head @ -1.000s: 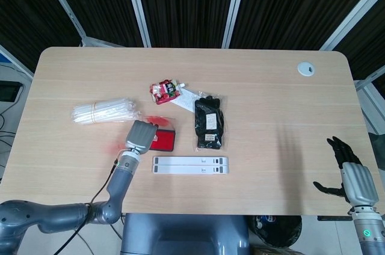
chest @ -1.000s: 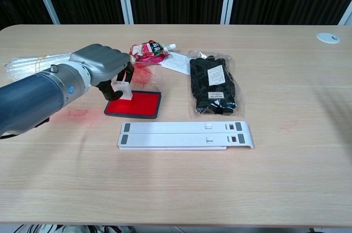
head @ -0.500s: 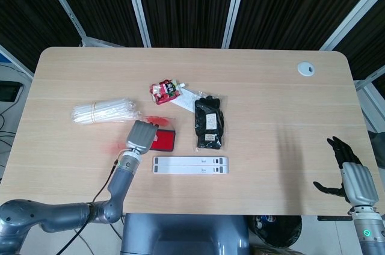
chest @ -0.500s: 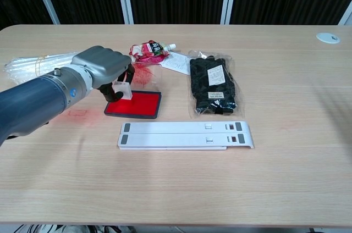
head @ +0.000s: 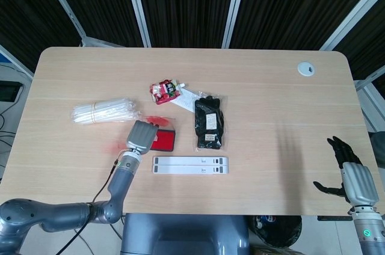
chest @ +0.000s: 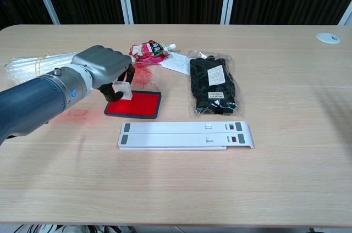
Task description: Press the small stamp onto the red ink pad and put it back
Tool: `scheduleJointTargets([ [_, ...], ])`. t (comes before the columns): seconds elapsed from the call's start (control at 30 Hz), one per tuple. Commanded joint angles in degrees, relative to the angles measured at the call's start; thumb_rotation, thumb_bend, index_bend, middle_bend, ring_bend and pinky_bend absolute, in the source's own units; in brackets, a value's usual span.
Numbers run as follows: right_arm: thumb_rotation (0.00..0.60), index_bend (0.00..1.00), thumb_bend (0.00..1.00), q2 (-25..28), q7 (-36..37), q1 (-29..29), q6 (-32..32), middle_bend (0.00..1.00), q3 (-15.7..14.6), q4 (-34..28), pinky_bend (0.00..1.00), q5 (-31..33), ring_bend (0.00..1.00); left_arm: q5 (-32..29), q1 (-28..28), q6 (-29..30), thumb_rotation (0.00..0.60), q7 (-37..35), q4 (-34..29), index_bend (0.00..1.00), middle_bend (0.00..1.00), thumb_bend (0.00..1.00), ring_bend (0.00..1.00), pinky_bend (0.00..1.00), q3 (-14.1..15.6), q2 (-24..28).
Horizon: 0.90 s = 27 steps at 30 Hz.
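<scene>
The red ink pad (chest: 135, 105) in its black tray lies at the middle left of the table, also seen in the head view as the red ink pad (head: 163, 140). My left hand (chest: 102, 67) grips the small clear stamp (chest: 122, 89) at the pad's left end, the stamp's base at or just above the red surface. In the head view my left hand (head: 141, 137) covers the stamp. My right hand (head: 352, 177) hangs open off the table's near right corner, holding nothing.
A white slotted bar (chest: 187, 134) lies just in front of the pad. A black packet in clear wrap (chest: 213, 86) is to its right, a red snack pouch (chest: 148, 52) behind it. A bundle of white straws (head: 103, 111) lies far left. Red ink smears (chest: 77, 114) mark the wood.
My left hand shifted slightly toward the pad with the stamp, then held still. The right hand has not moved.
</scene>
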Motion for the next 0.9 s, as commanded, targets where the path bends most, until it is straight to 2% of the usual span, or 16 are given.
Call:
scheduleJointTargets([
  [0.03, 0.6, 0.0, 0.1, -0.01, -0.03, 0.01, -0.02, 0.0, -0.01, 0.01, 0.18, -0.01, 0.0, 0.17, -0.15, 0.38, 0.6, -0.01, -0.85, 0.77, 0.77, 0.53, 0.6, 0.66, -0.18, 0.56],
  [0.33, 0.6, 0.0, 0.1, -0.04, -0.13, 0.0, 0.05, 0.0, 0.0, -0.05, 0.18, -0.02, 0.0, 0.15, -0.5, 1.05, 0.6, 0.19, -2.87, 0.77, 0.77, 0.53, 0.6, 0.66, -0.2, 1.61],
  [0.9, 0.6, 0.0, 0.11, 0.09, 0.09, 0.03, -0.14, 0.0, 0.0, -0.15, 0.18, 0.12, 0.0, -0.43, -0.7, 1.02, 0.6, 0.03, -1.39, 0.77, 0.77, 0.53, 0.6, 0.66, 0.97, 0.48],
])
